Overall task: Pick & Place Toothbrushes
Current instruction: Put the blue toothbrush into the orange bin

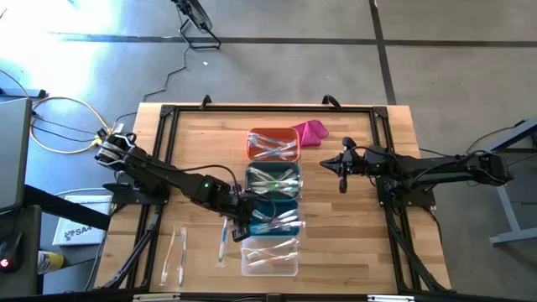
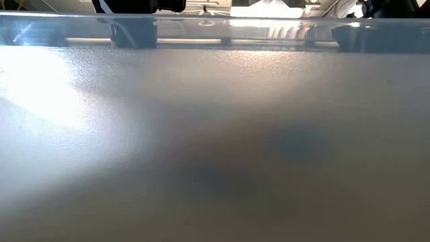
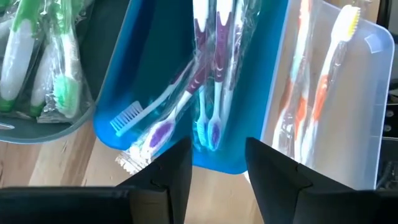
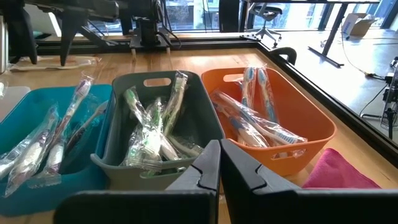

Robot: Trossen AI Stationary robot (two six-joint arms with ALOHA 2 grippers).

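My left claw point(image 3: 217, 174) hangs with its fingers apart and nothing between them, just over the near rim of the teal plastic bin point(image 3: 124, 93). Inside lie thin toothbrushes in clear glossy wrappers point(image 3: 205, 81), white handles with purple grips, bristles purple and blue. Green ones fill the grey bin point(image 1: 273, 180), orange-tinted ones the clear bin point(image 3: 329, 112). A few more lie on the wooden tabletop point(image 1: 180, 143). My right claw point(image 1: 342, 168), closed and empty, waits beside the orange bin point(image 1: 273, 143).

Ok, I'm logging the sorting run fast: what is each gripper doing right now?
Left gripper: open, empty, at the edge of the teal bin.
Right gripper: shut, empty, beside the grey bin.
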